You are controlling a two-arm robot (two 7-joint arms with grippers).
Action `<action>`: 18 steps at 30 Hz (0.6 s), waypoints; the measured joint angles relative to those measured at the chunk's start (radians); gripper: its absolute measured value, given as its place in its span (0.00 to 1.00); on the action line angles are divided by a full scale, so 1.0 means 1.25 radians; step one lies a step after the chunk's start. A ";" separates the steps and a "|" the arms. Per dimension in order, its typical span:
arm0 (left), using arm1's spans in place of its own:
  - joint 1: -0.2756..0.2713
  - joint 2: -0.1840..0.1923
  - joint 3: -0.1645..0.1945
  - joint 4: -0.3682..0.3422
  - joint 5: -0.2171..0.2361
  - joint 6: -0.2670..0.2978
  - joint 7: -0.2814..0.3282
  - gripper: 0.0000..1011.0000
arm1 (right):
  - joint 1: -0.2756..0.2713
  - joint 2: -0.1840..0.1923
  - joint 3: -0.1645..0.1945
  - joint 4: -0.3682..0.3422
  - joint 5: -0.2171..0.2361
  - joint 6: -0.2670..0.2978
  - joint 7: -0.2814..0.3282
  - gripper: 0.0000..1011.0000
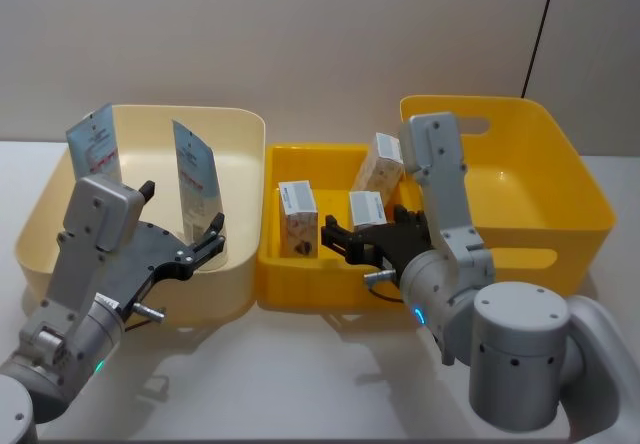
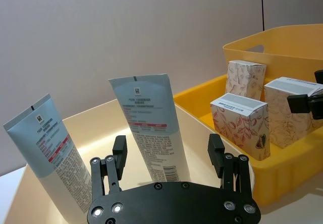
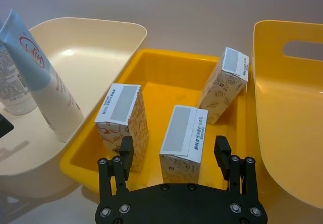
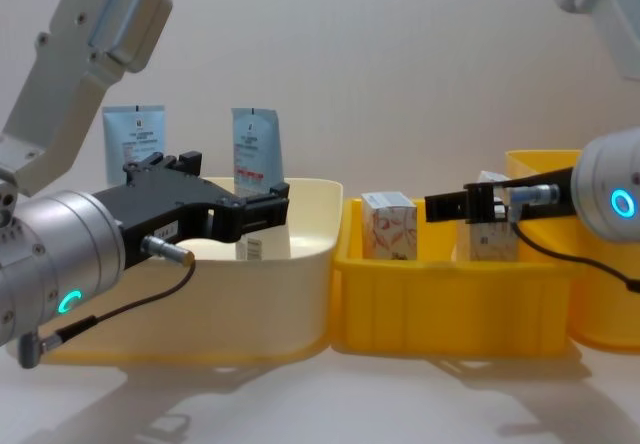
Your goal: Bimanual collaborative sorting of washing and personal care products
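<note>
Two tall pale-blue-and-white squeeze tubes [image 1: 95, 144] [image 1: 195, 174] stand upright in the cream tub [image 1: 240, 124]. My left gripper [image 1: 185, 212] hovers open over that tub's near side, its fingers spread in front of the right tube [image 2: 149, 113]; the other tube [image 2: 48, 143] stands to the side. Three small white cartons [image 1: 298, 216] [image 1: 367, 206] [image 1: 380, 164] stand in the small yellow tray [image 1: 310, 284]. My right gripper [image 1: 335, 239] is open above the tray's front, and the middle carton [image 3: 184, 138] sits just ahead between its fingers, with no grip on it.
A large yellow tub [image 1: 560, 194] with handle slots stands right of the tray, with nothing visible inside. The three containers sit side by side, touching, on a white table [image 1: 300, 364]. A plain wall is close behind.
</note>
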 joint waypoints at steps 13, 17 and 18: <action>0.000 0.000 0.000 0.000 0.000 0.000 0.000 0.99 | 0.014 -0.013 0.001 0.029 -0.018 0.000 -0.011 0.99; 0.000 0.000 0.000 0.000 0.000 0.000 0.000 0.99 | 0.017 -0.015 0.000 0.038 -0.022 0.001 -0.011 0.99; 0.000 0.000 0.000 0.000 0.000 0.000 0.000 0.99 | 0.018 -0.016 0.000 0.040 -0.023 0.001 -0.011 0.99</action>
